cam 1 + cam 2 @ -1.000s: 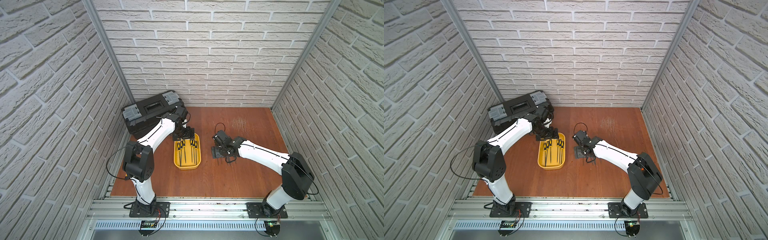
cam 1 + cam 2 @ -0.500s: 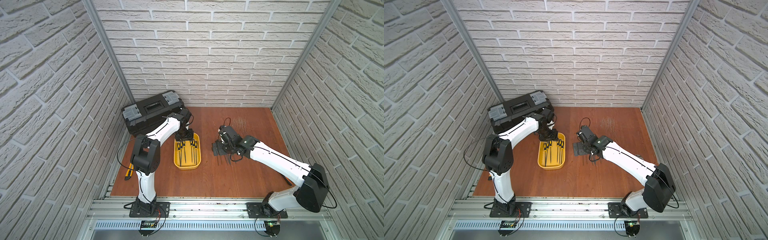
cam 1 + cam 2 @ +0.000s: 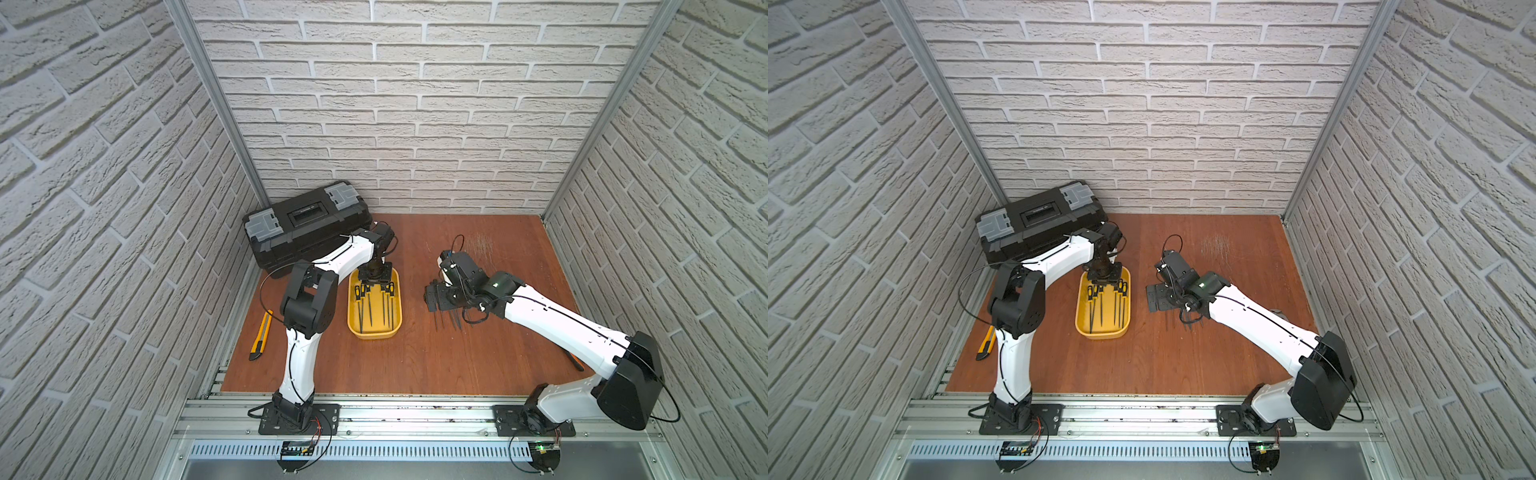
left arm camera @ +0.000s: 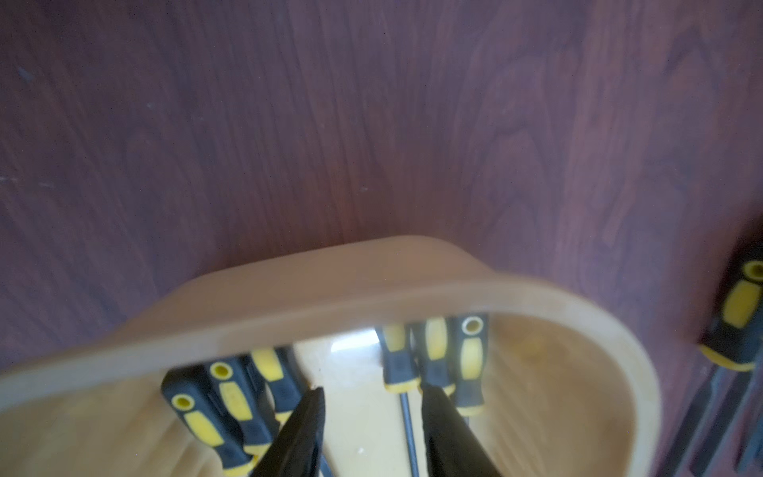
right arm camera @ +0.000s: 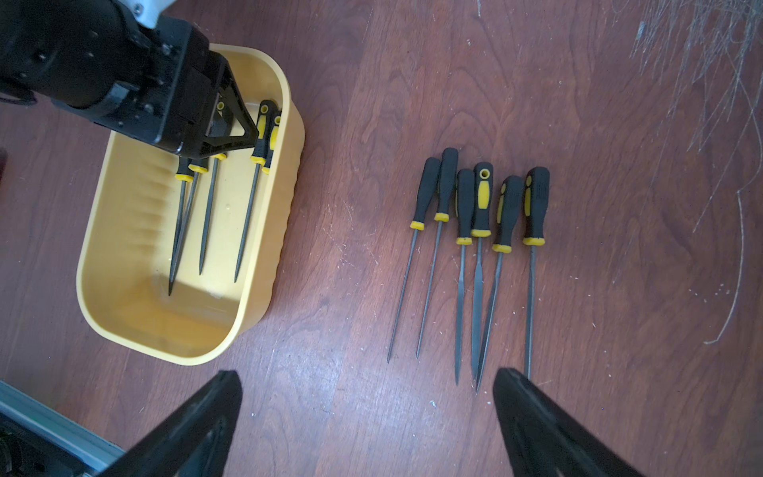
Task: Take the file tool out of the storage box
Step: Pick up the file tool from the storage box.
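The yellow storage box point(image 3: 374, 334) point(image 3: 1100, 334) lies left of the table's middle, with several black-and-yellow file tools point(image 3: 376, 303) point(image 3: 1108, 303) point(image 5: 208, 214) inside. My left gripper point(image 3: 375, 279) point(image 3: 1105, 279) point(image 5: 235, 128) points down into the box's far end. In the left wrist view my left gripper point(image 4: 371, 392) has its jaws apart over the box's bottom between two groups of file handles point(image 4: 396, 355), and nothing is pinched. My right gripper point(image 3: 436, 297) point(image 3: 1156, 297) point(image 5: 367, 373) hangs wide open and empty above the table. Several more file tools point(image 5: 479, 214) point(image 3: 446, 322) lie in a row under it.
A black toolbox point(image 3: 307, 228) point(image 3: 1038, 220) with grey latches stands at the back left, close behind the left arm. A yellow utility knife point(image 3: 261, 334) point(image 3: 986, 343) lies at the table's left edge. A scratched patch point(image 3: 482, 241) marks the back of the table.
The left gripper's jaws have narrowed over the far end of the box and its elbow has swung right. The right arm's elbow has swung out right; its gripper stays wide open.
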